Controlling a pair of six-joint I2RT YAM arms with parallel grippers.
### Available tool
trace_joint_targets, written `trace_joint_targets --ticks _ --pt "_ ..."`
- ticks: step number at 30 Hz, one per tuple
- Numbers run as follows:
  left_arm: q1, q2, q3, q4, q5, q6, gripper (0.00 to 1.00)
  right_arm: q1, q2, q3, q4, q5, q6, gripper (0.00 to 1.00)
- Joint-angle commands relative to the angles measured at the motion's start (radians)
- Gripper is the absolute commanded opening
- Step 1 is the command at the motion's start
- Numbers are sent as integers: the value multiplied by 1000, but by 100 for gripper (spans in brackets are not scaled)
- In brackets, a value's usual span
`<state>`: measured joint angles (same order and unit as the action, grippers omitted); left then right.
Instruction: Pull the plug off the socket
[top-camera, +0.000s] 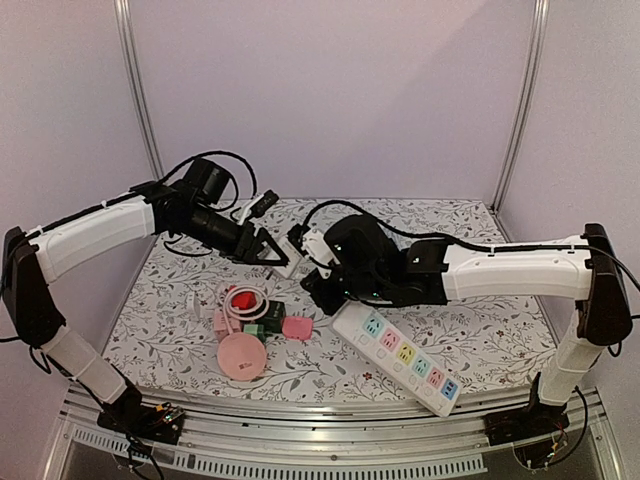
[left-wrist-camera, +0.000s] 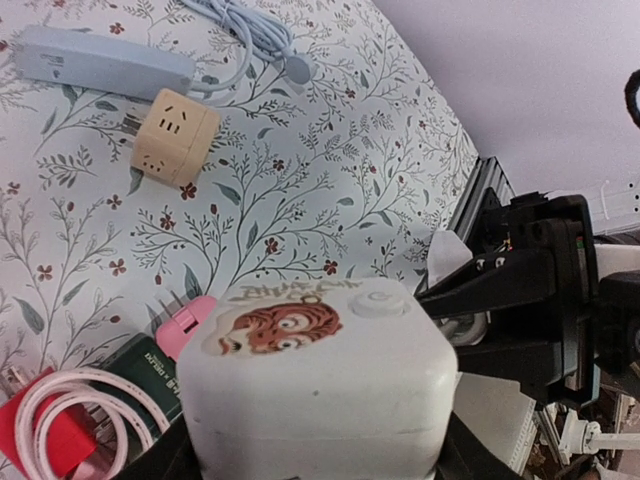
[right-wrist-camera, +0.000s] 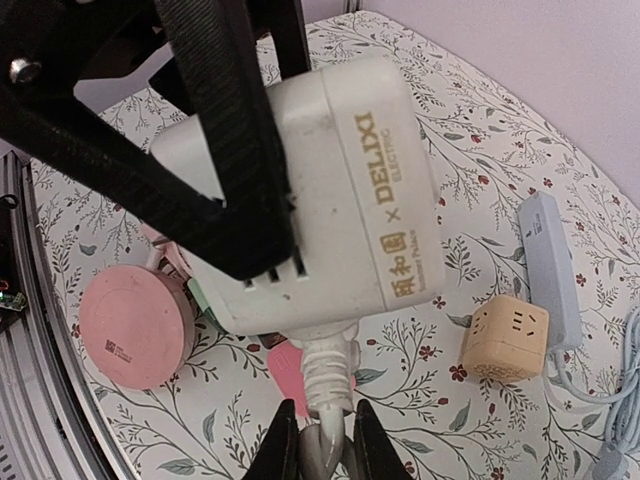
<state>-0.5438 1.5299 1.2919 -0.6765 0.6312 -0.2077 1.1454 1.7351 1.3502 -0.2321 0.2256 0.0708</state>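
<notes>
From above, the two arms meet over the middle of the flowered table (top-camera: 500, 330). The left gripper (top-camera: 266, 248) reaches in from the left with a white socket block (top-camera: 289, 263) clamped between its jaws. The right gripper (top-camera: 316, 286) comes at it from the other side, its fingertips hidden under its own wrist. Near them on the cloth lie a pink disc (top-camera: 242, 356), a red plug with a coiled pink cable (top-camera: 240, 298) and a long white power strip (top-camera: 405, 356) with coloured outlets.

The left wrist camera has the block filling the lower frame, held above the cloth, with a tiger face drawn on its upper side and dark fingers pressed to either flank. The black body of the right gripper sits just beyond it, to the right. Farther off, a beige cube socket (left-wrist-camera: 175, 135) lies just beside a grey-blue strip (left-wrist-camera: 100, 60).

The right wrist camera shows gold DELIXI lettering on the block, with the left arm's black fingers crossing it. The plug (right-wrist-camera: 325, 365) is seated in the block's lower face — not out yet. The right fingers (right-wrist-camera: 283, 445) are nipped narrow on the plug's ribbed neck.
</notes>
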Motion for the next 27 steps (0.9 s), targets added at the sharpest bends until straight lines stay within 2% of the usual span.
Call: trace_joint_targets --ticks 1,5,17,23,27 --pt "48 32 -6 -104 -257 40 1 14 -124 41 -39 55 -12 0" --pt "51 21 -9 -87 -178 41 1 14 -112 18 -35 87 -15 0" --pt "120 -102 -75 116 259 -18 1 -54 -19 -107 19 80 58 0" --pt "143 -114 -92 165 325 -54 1 -60 31 -111 22 77 70 0" --pt "145 -114 -94 160 286 -53 1 -60 19 -94 19 54 72 0"
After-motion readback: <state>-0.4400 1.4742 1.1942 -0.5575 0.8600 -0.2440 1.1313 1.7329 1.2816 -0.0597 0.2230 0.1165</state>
